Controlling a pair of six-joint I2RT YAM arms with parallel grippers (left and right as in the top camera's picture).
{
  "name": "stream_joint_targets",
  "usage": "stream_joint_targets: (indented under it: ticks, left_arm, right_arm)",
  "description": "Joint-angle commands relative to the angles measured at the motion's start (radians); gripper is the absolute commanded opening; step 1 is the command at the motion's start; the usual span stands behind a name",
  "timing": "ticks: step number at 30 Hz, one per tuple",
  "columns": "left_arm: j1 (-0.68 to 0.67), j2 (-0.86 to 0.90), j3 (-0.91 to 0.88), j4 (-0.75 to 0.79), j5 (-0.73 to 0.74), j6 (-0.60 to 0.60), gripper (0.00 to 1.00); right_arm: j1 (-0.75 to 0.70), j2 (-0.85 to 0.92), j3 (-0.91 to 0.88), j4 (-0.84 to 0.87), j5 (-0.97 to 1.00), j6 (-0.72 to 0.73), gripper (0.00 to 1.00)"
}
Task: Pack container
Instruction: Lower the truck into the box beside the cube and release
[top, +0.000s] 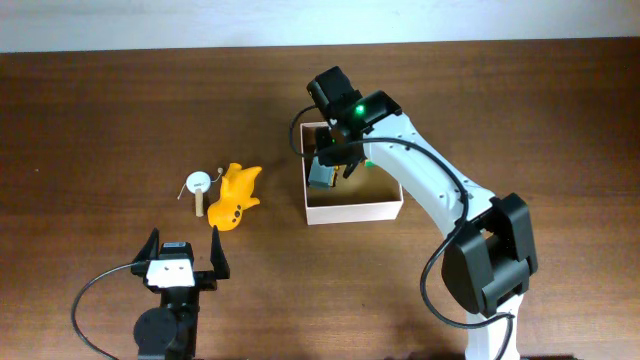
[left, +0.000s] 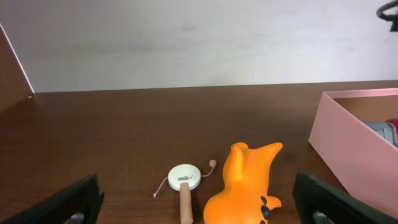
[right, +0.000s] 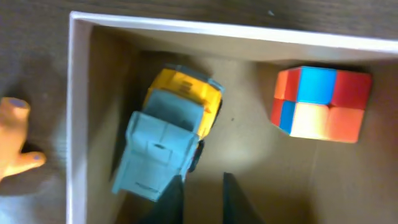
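from overhead the right arm covers most of the container (top: 355, 212), leaving its inside hard to read there, and in the left wrist view the box is cut off by the right edge. the right gripper (right: 202, 196) hangs inside it over the tan floor, fingers drawn almost together and empty, just beside a grey and yellow toy truck (right: 168, 140), with a coloured cube (right: 320, 102) apart. the left gripper (top: 185, 262) sits well left of the box, spread wide and empty.

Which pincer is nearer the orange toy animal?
Left. The left pincer faces the orange toy animal from close by; the right pincer is over the container, farther away.
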Motion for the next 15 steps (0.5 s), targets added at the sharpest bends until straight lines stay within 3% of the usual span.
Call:
stream_joint_targets:
  ticks: [1, 7, 15]
  left_arm:
    - [0.0, -0.008, -0.006, 0.0, 0.011, 0.015, 0.99]
    - [0.0, -0.008, -0.006, 0.0, 0.011, 0.015, 0.99]
    - [0.0, -0.008, -0.006, 0.0, 0.011, 0.015, 0.99]
  right_arm:
    - [-0.002, 0.015, -0.058, 0.035, 0.048, 0.032, 0.12]
    - [-0.002, 0.016, -0.126, 0.084, 0.049, 0.054, 0.05]
    - [-0.002, 0.017, -0.152, 0.142, 0.055, 0.053, 0.04]
